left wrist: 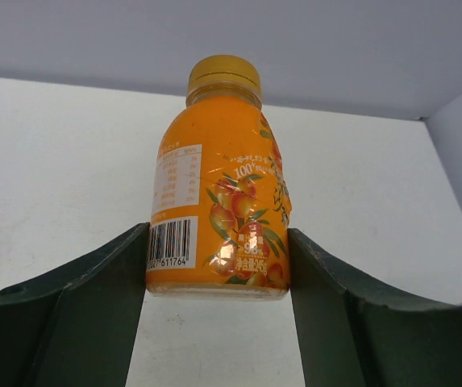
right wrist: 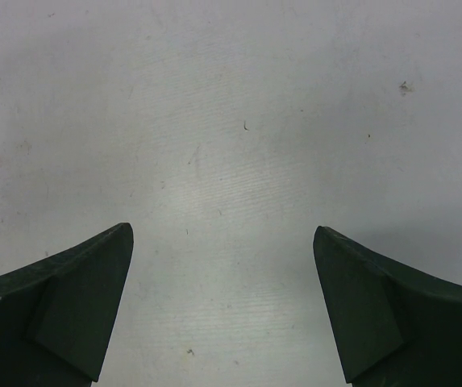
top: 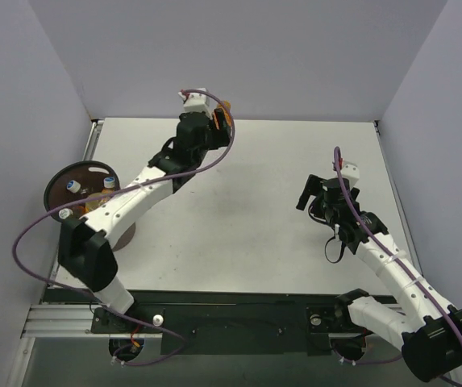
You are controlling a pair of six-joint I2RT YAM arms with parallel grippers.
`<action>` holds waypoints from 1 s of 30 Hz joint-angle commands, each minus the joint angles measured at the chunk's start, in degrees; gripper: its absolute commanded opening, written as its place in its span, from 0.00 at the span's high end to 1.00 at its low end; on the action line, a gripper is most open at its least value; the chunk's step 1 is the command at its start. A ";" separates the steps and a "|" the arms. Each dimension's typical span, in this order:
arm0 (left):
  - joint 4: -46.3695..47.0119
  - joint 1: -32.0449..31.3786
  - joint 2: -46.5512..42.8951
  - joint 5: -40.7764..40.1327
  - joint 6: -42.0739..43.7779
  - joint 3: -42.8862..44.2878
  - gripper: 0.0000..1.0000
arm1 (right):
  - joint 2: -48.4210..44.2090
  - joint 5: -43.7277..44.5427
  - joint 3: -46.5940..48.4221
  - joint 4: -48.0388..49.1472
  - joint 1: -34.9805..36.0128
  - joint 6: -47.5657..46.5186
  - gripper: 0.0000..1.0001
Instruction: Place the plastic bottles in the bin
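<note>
An orange plastic bottle with a yellow cap and a fruit label sits between my left gripper's fingers, which press on both sides of its lower end. In the top view my left gripper holds this bottle near the back wall. The dark-brown round bin stands at the left edge, partly under the left arm. Bottles stand in it, with a capped top and another showing. My right gripper is open and empty over bare table.
Grey walls close the table at the back and on both sides. The back wall is just beyond the held bottle. The left arm's purple cable loops beside the bin.
</note>
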 commanded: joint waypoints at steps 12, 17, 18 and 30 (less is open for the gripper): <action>-18.51 13.66 -42.74 -12.44 8.23 -16.07 0.66 | 0.15 -1.38 -1.04 3.67 0.05 1.28 0.12; -28.51 16.56 -46.79 -16.49 8.87 -12.21 0.65 | 1.20 -1.11 -0.69 4.63 0.05 1.28 0.12; -29.93 16.92 -47.14 -16.58 7.73 -11.77 0.65 | 1.30 -1.20 -0.34 4.63 0.05 1.28 0.12; -40.75 19.29 -49.78 -26.68 3.50 -12.90 0.68 | 2.70 -2.78 0.19 5.42 0.14 1.90 0.12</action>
